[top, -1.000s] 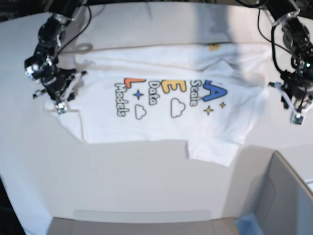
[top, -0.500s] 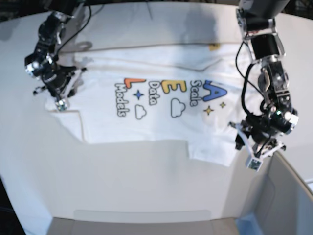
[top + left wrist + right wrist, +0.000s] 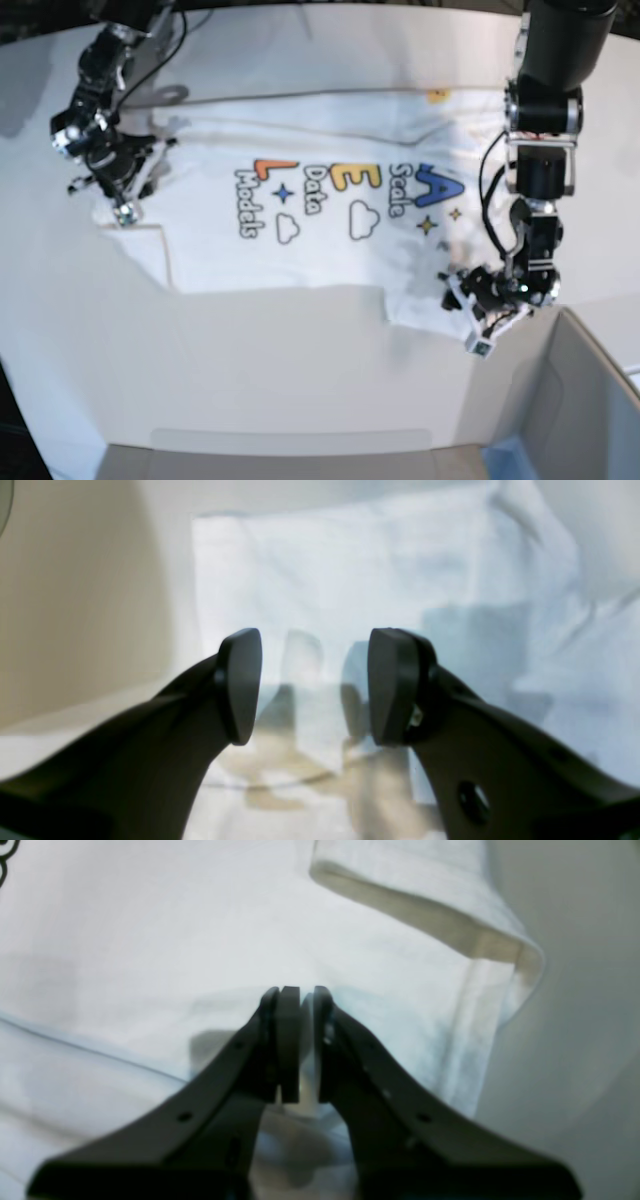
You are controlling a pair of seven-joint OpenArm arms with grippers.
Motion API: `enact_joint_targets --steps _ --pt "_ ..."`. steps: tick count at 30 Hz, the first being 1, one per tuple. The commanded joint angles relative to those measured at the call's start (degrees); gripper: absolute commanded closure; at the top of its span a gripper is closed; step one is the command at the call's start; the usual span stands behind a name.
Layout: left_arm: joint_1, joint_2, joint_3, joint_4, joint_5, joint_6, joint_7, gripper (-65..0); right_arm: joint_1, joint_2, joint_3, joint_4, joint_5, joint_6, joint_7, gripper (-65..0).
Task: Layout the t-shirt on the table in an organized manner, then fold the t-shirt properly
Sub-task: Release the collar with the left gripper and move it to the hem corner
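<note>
White printed t-shirt (image 3: pixel 320 215) lies flat, face-up, sideways on table (image 3: pixel 250 380).

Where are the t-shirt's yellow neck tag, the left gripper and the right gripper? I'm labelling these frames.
yellow neck tag (image 3: pixel 436 96): base view, middle of the tag at the collar.
left gripper (image 3: pixel 314 685): left wrist view, gap between the open fingertips.
right gripper (image 3: pixel 299 1040): right wrist view, between the closed fingertips.

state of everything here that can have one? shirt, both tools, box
t-shirt: spread print-up on the table, near sleeve creased
left tool: open, over the sleeve, holding nothing
right tool: shut on the t-shirt's hem end
grey box: open-topped, contents not visible
</note>
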Motion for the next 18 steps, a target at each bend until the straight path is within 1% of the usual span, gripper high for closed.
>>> enact_joint_targets --steps 1,5,7,14,18 --pt "-3.25 -0.91 -0.05 -1.42 -0.31 -0.06 -2.62 -34.4 0.67 0.37 0.10 1.20 0.35 0.80 0.93 -5.1" --pt "-5.28 -1.00 0.04 -5.37 -0.31 -0.06 -5.61 -34.4 0.58 0.37 0.19 1.20 0.35 0.80 0.93 -5.1" --pt "-5.63 -1.61 0.04 -6.34 -0.31 -0.06 -6.58 -34.4 0.58 0.37 0.19 1.20 0.35 0.80 0.93 -5.1" --pt "-5.63 -1.61 0.30 -11.18 -0.31 -0.06 -11.86 -34.6 0.58 0.37 0.36 1.20 0.35 0.80 1.20 -5.1" --pt "-5.63 -1.61 3.64 -14.52 -0.31 -0.06 -14.32 -34.6 0.58 0.37 0.36 1.55 0.61 0.80 1.37 -5.1"
